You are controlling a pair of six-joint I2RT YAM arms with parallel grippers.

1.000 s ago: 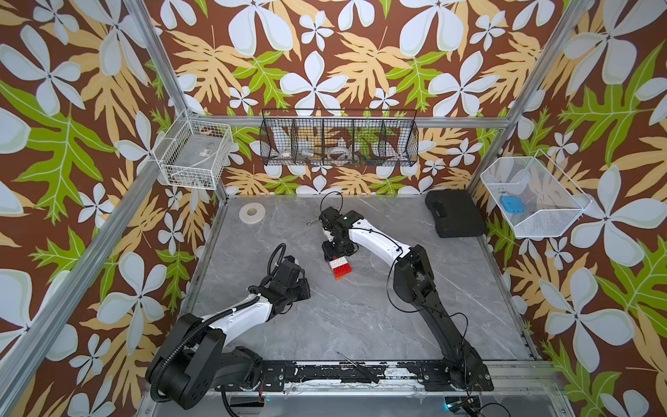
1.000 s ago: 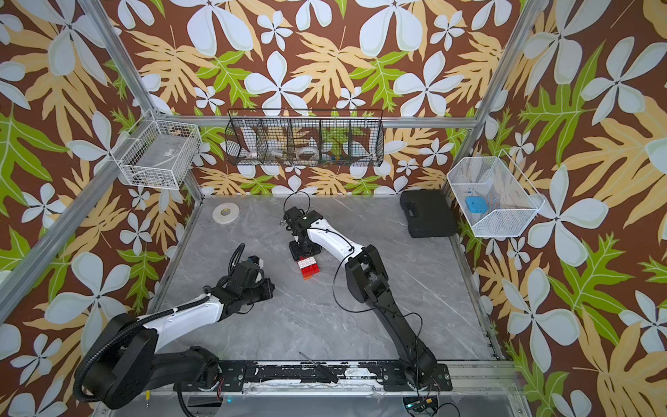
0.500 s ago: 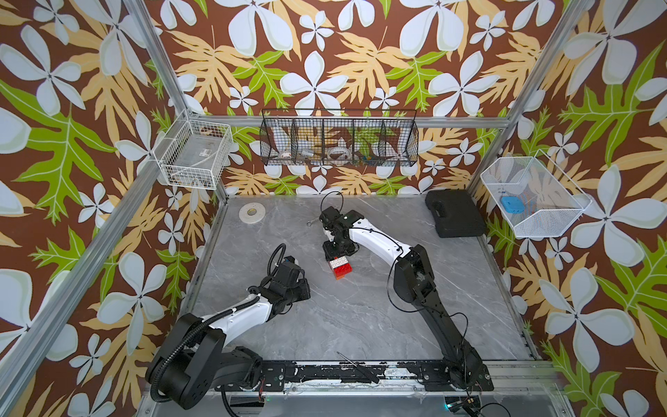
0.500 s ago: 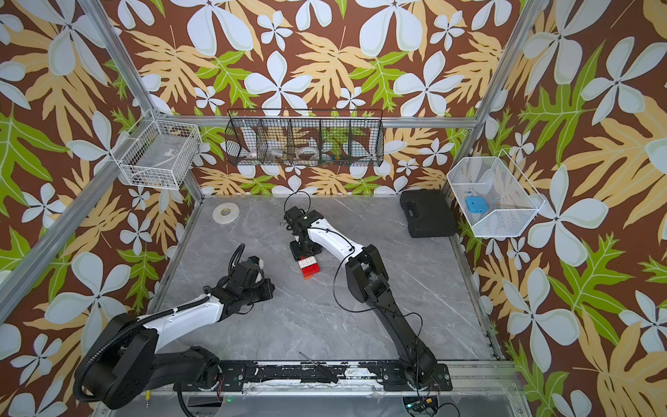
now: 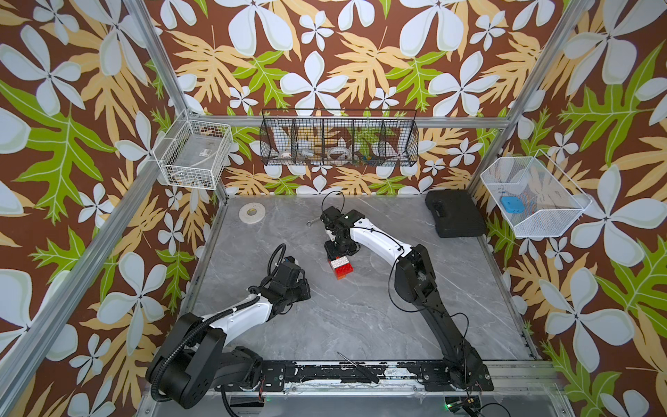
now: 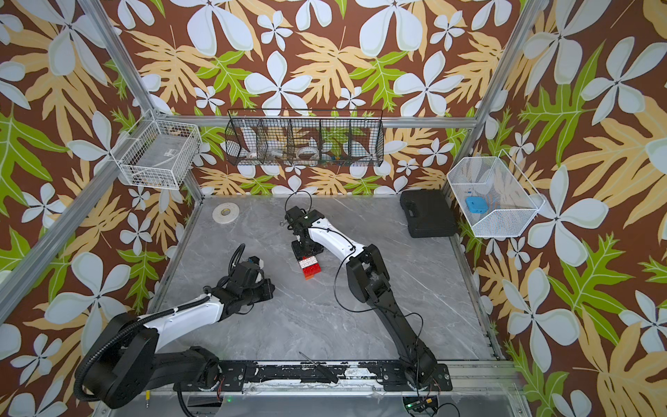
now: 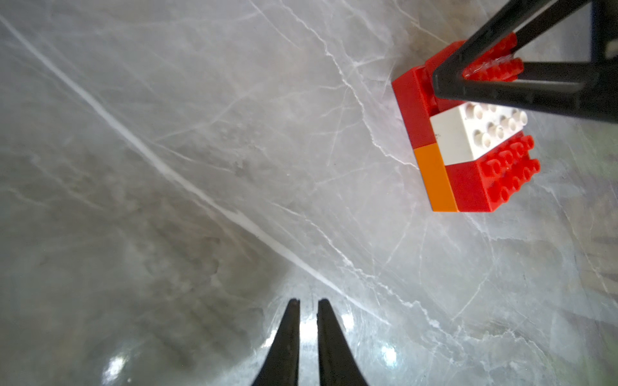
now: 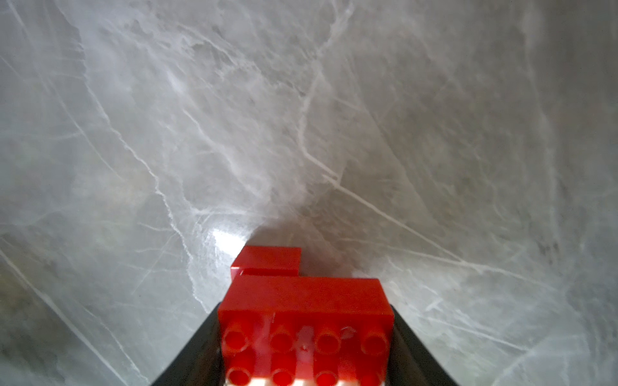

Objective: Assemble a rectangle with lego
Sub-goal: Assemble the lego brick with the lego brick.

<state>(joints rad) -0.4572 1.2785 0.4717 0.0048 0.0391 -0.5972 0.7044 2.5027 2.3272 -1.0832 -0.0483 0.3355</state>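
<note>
- Nothing is seen to have moved since the earlier frames.
- The rectangle [image 7: 468,143] lies mid-bench [image 5: 361,317]. Its red end brick [image 8: 301,297] is clamped by the right tool [image 8: 305,337]. The left tool [image 7: 308,302] is nearly together, empty and well apart.
- If the right tool is raised while clamped, the end brick could be pulled off.
- How well that brick is seated is hidden under the tool.

One block [image 5: 340,268] of five bricks: three red [image 7: 475,187] [image 7: 411,107] [image 7: 495,68], one white [image 7: 468,133], one orange [image 7: 434,180]. Two arms [image 5: 245,314] [image 5: 379,242]. Three baskets [image 5: 195,159] [image 5: 339,139] [image 5: 534,196] at ten, twelve and two o'clock. One blue item [image 5: 511,204] in the last. One tape roll [image 5: 251,210] at eleven, one case [image 5: 455,213] at one.
</note>
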